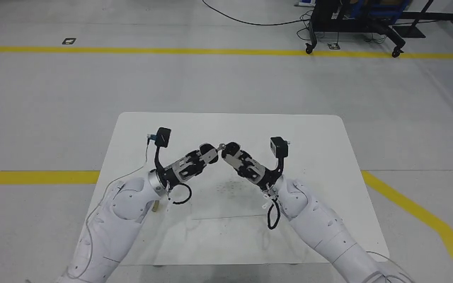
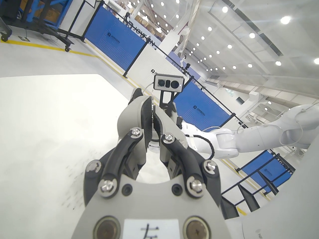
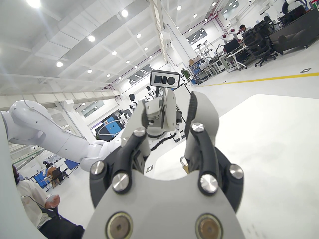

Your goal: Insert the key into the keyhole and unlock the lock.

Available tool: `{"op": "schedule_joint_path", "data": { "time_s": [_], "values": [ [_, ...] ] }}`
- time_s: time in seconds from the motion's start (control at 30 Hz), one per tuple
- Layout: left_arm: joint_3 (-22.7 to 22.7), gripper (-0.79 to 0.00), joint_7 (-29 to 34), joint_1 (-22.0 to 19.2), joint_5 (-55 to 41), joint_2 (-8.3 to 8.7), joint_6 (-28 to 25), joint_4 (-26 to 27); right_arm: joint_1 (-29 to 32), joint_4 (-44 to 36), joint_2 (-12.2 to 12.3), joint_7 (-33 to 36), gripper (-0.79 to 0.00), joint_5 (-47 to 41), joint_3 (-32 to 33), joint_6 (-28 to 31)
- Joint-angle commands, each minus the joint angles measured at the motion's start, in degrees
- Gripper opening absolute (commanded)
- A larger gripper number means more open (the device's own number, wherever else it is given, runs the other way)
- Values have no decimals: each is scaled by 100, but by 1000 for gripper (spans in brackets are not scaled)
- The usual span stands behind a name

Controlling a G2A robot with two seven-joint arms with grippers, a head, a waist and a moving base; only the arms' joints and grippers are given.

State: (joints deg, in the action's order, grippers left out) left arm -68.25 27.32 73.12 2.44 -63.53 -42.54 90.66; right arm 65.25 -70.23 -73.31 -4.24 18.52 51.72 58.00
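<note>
Both arms meet above the middle of the white table [image 1: 311, 134]. My left gripper [image 1: 209, 151] [image 2: 152, 111] is shut on the key [image 2: 152, 97], a thin silver piece that sticks out past its fingertips [image 3: 162, 99]. My right gripper [image 1: 228, 151] [image 3: 167, 111] faces it tip to tip and is open, its fingers [image 3: 198, 111] on either side of the left gripper's tip without closing on it. A small brass padlock [image 3: 184, 165] [image 1: 154, 206] lies on the table beside the left arm, away from both grippers.
The table's edges lie well away from the grippers on all sides. Grey floor with yellow lines [image 1: 212, 50] surrounds the table, and a black wheeled stand [image 1: 354, 25] is far behind it. A person [image 3: 37, 200] sits off to one side, touching none of the task's things.
</note>
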Motion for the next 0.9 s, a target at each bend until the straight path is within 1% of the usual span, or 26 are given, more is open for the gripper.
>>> {"op": "schedule_joint_path", "data": {
  "time_s": [0.0,0.07,0.33,0.4,0.47,0.53,0.57,0.63,0.67,0.73,0.83,0.87],
  "values": [
    [-179,-785,-114,91,-108,24,-97,76,0,0,0,1,0,-1,-1,0],
    [-299,-785,-184,161,-162,40,-132,127,0,0,0,1,0,-1,-1,0],
    [-299,-785,-184,161,-162,40,-132,127,0,0,0,1,0,-1,-1,0],
    [-329,-785,-235,177,-53,41,-30,137,0,0,0,1,0,-1,-1,0],
    [-414,-785,-309,250,82,51,57,258,-18,-151,15,99,0,180,56,-52],
    [-640,-785,-174,348,412,102,73,442,-35,-370,103,362,0,950,341,-267],
    [-728,-785,152,434,496,144,166,586,4,-495,168,653,0,1178,464,-202],
    [-846,-785,720,474,527,207,311,751,17,-617,259,1110,0,1130,586,0],
    [-895,-785,1274,481,478,258,426,861,18,-767,347,1643,0,932,580,0],
    [-954,-785,1753,469,432,307,453,999,-32,-907,484,2384,0,678,640,0],
    [-908,-785,2348,440,334,359,466,1143,19,-1188,710,3363,0,-167,771,0],
    [-845,-785,2538,402,322,371,453,1186,43,-1267,801,3760,-102,-515,829,0]
  ]
}}
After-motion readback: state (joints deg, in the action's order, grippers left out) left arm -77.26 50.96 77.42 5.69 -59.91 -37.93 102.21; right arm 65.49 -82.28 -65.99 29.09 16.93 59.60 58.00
